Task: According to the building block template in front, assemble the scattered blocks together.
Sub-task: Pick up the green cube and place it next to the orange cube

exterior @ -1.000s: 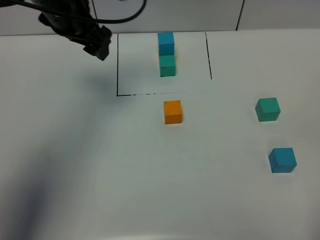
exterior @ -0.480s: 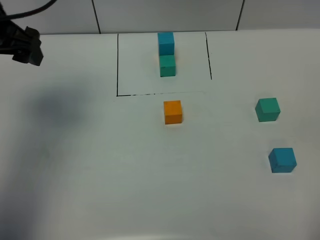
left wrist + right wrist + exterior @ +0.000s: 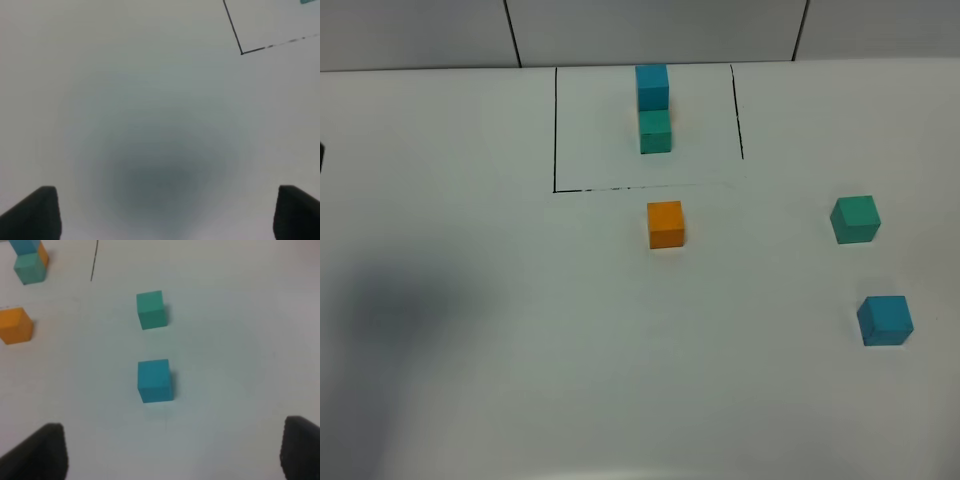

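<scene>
The building block template (image 3: 654,110) sits at the far middle of the bench (image 3: 520,350), inside the black rectangle (image 3: 555,130). Its long axis runs from far to near, parallel to the rectangle's side lines. The blue half is at the far end and the green half at the near end, pointing toward the orange cube (image 3: 666,224). The orange cube lies just outside the rectangle's near line, roughly on the same axis but apart from the pair.

The loose green cube (image 3: 855,219) is well off to the right. The loose blue cube (image 3: 885,320) lies nearer than it and a little further right. Both are turned slightly off square, and they do not touch.

My left pincer (image 3: 165,215) is spread wide, with only its two dark tips showing at the frame's corners. Nothing is between them but bare bench and a soft grey shadow (image 3: 160,170). One corner of the rectangle's outline shows in that view.

My right pincer (image 3: 167,452) also stands apart and holds nothing. The blue cube is ahead of its gap and the green one beyond that.

From the high camera neither of my arms can be made out, only a dark sliver at the left edge. The rectangle's near line fades and breaks toward its right end. I cannot tell whether a far line is drawn where the bench meets the wall. In my right wrist view the frame cuts off the template's blue half. An orange patch shows beside its green half there, and I cannot tell what that is.
</scene>
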Tool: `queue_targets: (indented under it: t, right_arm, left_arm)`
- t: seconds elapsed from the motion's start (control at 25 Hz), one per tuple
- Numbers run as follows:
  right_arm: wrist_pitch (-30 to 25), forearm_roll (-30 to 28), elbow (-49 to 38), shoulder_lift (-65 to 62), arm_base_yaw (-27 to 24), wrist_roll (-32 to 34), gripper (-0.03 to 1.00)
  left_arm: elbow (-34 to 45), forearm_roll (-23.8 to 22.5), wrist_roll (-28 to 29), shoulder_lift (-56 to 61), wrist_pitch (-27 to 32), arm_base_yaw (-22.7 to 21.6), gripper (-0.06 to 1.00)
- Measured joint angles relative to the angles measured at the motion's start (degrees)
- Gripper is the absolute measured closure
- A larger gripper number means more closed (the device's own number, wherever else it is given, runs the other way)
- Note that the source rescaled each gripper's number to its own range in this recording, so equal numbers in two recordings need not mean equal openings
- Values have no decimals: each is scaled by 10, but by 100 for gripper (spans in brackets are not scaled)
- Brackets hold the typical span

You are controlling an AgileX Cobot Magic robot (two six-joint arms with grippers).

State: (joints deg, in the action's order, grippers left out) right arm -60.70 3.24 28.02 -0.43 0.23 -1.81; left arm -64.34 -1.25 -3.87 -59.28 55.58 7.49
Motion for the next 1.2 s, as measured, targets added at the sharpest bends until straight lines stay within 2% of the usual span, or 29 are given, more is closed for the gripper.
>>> queue_targets:
  t: [0.28, 0.56, 1.04, 1.2]
  right_arm:
    - [0, 0, 0, 0, 0, 0, 23]
    - [0, 1, 0, 0, 0, 1, 23]
    - [0, 1, 0, 0, 0, 0, 23]
    - [0, 1, 0, 0, 0, 0, 23]
  left_arm:
    - [101, 4, 16, 168, -8, 0, 4]
    - [177, 30, 18, 320, 1, 0, 7]
    - [292, 62, 18, 491, 27, 0, 8]
    - [322, 87, 1, 532, 28, 0, 9]
